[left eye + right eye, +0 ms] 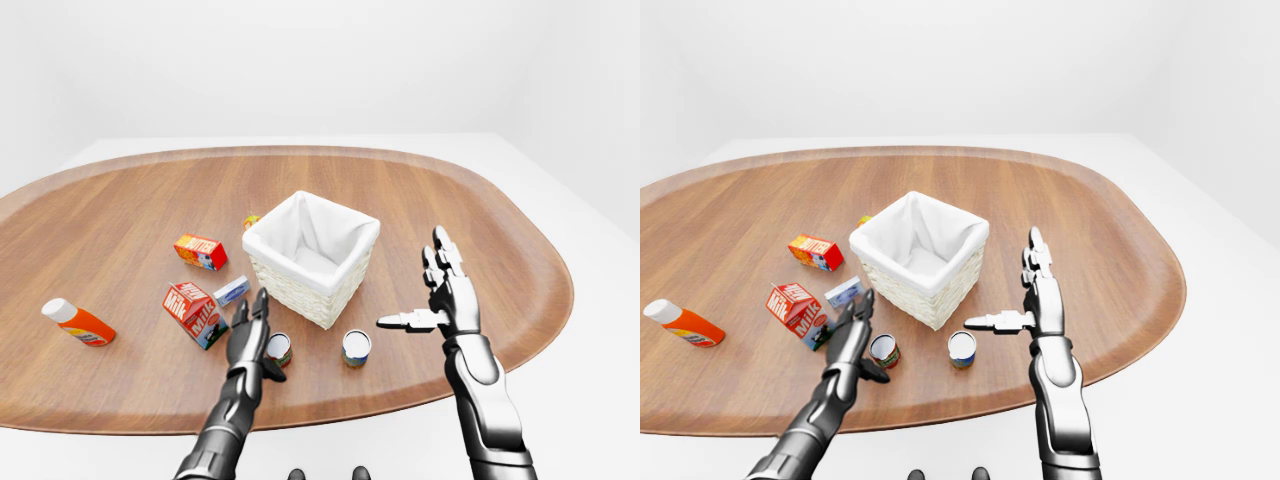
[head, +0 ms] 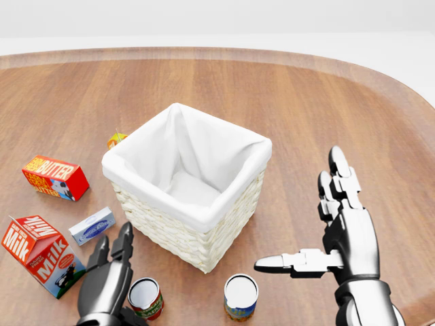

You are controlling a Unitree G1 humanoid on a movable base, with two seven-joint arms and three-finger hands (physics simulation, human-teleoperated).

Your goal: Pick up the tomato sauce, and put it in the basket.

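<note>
The tomato sauce, a small can with a red label (image 2: 145, 297), stands upright on the wooden table near the bottom of the head view, below the basket's left corner. My left hand (image 2: 112, 255) is open just to the can's left, fingers pointing up the view, not closed round it. The basket (image 2: 178, 236), wicker with a white cloth lining, stands in the middle of the table and looks empty. My right hand (image 2: 319, 231) is open and empty to the right of the basket, thumb pointing left.
A second can with a blue label (image 2: 240, 297) stands right of the tomato sauce. A milk carton (image 2: 37, 255), a small blue-white box (image 2: 92, 225) and a butter box (image 2: 54, 178) lie left. An orange bottle (image 1: 78, 322) lies far left. The table's near edge (image 1: 330, 410) is close.
</note>
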